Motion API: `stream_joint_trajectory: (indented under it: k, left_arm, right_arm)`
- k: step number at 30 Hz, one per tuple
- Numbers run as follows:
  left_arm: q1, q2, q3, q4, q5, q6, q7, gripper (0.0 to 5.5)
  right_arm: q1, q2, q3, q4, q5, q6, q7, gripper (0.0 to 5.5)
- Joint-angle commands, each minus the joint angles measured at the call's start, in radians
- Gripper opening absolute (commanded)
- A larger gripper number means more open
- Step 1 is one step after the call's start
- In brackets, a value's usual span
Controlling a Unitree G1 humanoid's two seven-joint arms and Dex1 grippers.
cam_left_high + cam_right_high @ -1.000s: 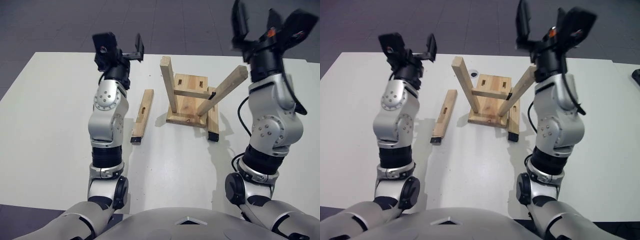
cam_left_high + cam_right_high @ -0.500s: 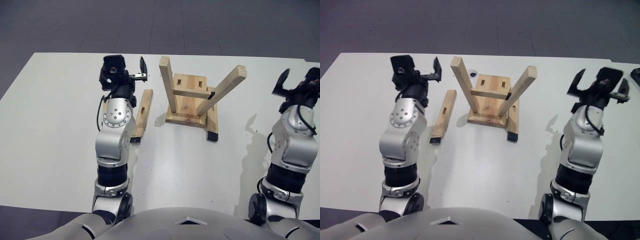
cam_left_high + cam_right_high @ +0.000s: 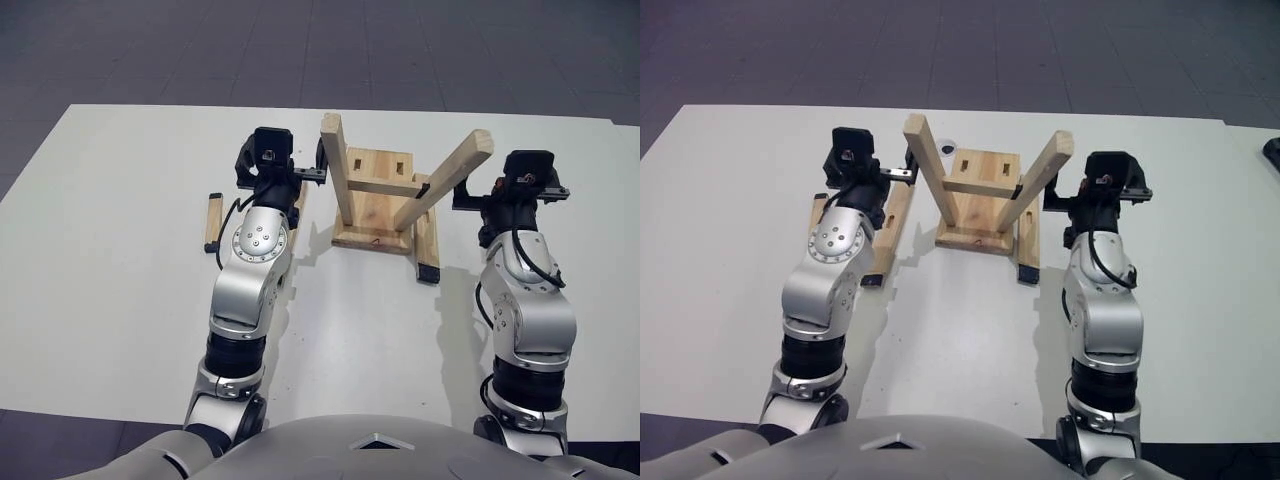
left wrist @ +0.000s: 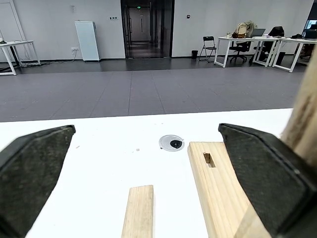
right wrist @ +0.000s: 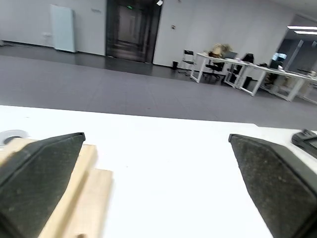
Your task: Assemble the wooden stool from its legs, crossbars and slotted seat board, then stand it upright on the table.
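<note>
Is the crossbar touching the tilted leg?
Touching. In the left eye view the crossbar runs from the upright leg into the tilted leg, no gap visible.

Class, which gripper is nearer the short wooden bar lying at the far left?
Left. The left gripper is just right of the bar; the right gripper sits beyond the half-built stool.

Stool [image 3: 372, 203]: made of pale wood
Leg caps [image 3: 427, 272]: coloured black
Table [image 3: 110, 240]: finished plain white
Floor [image 3: 150, 50]: tiled dark grey
</note>
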Motion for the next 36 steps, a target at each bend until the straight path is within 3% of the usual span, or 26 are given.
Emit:
stream_joint_trajectory:
  k: [1,3,5,10,18,21,25,30,32,36]
  left_arm:
    - [0.002,-0.021,0.094,0.008,0.049,0.017,0.098,5.38]
    - [-0.006,-0.016,0.121,0.001,0.056,0.004,0.118,5.38]
    - [-0.018,0.002,0.087,-0.002,0.052,-0.020,0.071,5.38]
    - [-0.041,0.053,-0.164,-0.005,0.063,-0.107,-0.136,5.38]
    - [-0.061,0.050,-0.162,0.119,0.104,-0.059,-0.154,5.38]
    - [-0.036,0.020,-0.086,0.133,0.103,-0.003,-0.095,5.38]
    - [0.012,-0.013,0.139,0.056,0.102,-0.002,0.052,5.38]
    - [0.010,0.004,0.313,-0.001,0.095,-0.068,0.142,5.38]
    - [-0.009,0.013,0.363,0.002,0.073,-0.082,0.151,5.38]
    - [-0.078,0.057,0.459,0.007,0.032,-0.094,0.158,5.38]
  right_arm:
    - [-0.026,0.005,-0.174,0.062,-0.031,0.071,-0.093,5.40]
    - [-0.029,-0.004,-0.222,0.073,-0.014,0.079,-0.085,5.40]
    - [-0.035,-0.007,-0.200,0.062,0.022,0.060,-0.026,5.40]
    - [-0.046,0.039,0.078,-0.085,0.163,0.049,0.209,5.40]
    - [-0.060,0.027,0.041,0.032,0.047,0.065,0.120,5.40]
    - [-0.074,0.016,0.009,0.088,0.007,0.069,0.087,5.40]
    - [-0.088,-0.037,-0.039,0.141,-0.007,0.023,0.100,5.40]
    - [-0.053,-0.180,-0.019,0.181,0.017,-0.180,0.292,5.40]
    - [-0.063,-0.206,-0.125,0.171,0.138,-0.206,0.390,5.40]
    - [-0.174,-0.215,-0.441,0.123,0.616,-0.093,0.496,5.40]
